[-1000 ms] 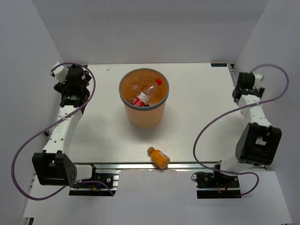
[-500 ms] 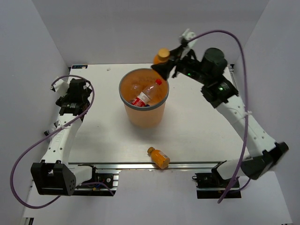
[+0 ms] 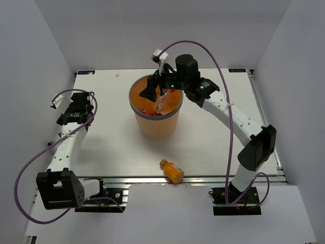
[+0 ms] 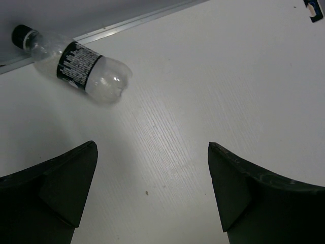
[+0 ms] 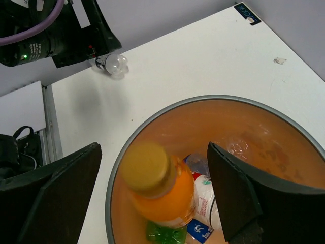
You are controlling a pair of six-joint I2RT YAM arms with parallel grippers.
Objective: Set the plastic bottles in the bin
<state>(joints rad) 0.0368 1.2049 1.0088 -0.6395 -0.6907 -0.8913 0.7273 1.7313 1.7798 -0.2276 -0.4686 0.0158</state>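
Note:
The orange bin (image 3: 136,108) stands mid-table. My right gripper (image 3: 152,91) hangs over it, open. In the right wrist view an orange bottle (image 5: 162,193), blurred, is inside the bin's rim (image 5: 152,119) between my right gripper's (image 5: 153,152) spread jaws, touching neither. Below it lie a red-label bottle (image 5: 210,203), a green one (image 5: 165,234) and a clear one (image 5: 244,147). A second orange bottle (image 3: 171,171) lies at the table's front edge. My left gripper (image 4: 152,147) is open and empty over bare table, at the left edge (image 3: 78,101). A clear bottle with a black label (image 4: 81,63) lies ahead of it.
That black-label bottle also shows in the right wrist view (image 5: 112,63), beside my left gripper (image 5: 76,30). White walls enclose the table on three sides. A metal rail (image 3: 203,178) runs along the front edge.
My right arm swung from the right wall over the bin carrying an orange bottle and has let it go. My left arm moved a little nearer along the left edge.

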